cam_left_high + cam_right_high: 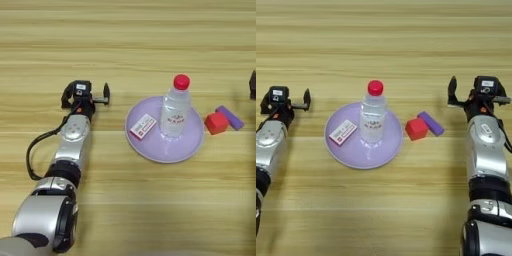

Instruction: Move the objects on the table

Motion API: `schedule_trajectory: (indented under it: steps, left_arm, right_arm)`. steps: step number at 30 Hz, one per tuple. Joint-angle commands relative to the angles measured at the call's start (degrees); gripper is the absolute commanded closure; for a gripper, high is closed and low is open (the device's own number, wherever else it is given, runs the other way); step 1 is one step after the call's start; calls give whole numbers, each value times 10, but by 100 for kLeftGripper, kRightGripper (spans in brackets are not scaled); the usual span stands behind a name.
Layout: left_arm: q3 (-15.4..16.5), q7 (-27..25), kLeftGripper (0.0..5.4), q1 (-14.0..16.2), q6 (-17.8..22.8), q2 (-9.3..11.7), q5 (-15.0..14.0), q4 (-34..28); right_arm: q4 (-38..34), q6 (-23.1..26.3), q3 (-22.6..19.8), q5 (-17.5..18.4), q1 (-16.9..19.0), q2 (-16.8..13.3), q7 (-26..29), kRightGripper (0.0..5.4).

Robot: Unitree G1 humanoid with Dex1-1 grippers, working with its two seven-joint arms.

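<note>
The bottle (374,114) stands upright on the plate (356,152), with a small white-and-red card (342,132) lying flat at its 9 o'clock, so the plate looks like the drop zone. The cube (416,128) and block (430,123) touch each other on the bench (384,45), just off the plate's 3 o'clock rim. Both end effectors, left (85,95) and right (476,92), sit open and empty, the right one moving. The card's print is unreadable, and the right arm is nearly cut off in the left eye view.
</note>
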Motion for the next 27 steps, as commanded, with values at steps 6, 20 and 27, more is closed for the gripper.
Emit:
schedule_trajectory:
  steps: [6, 20, 27]
  left_arm:
    - [4, -9, 0, 0, -12, -1, -9, -15]
    - [-50, -63, 0, 64, 170, -38, -93, -492]
    - [-137, -92, 0, 126, 284, -45, -115, -689]
  right_arm:
    - [71, -50, 11, 4, -30, -5, 23, 3]
    - [98, -65, 27, -9, -37, -2, 21, 3]
    - [103, -67, 34, -13, -40, 2, 17, 3]
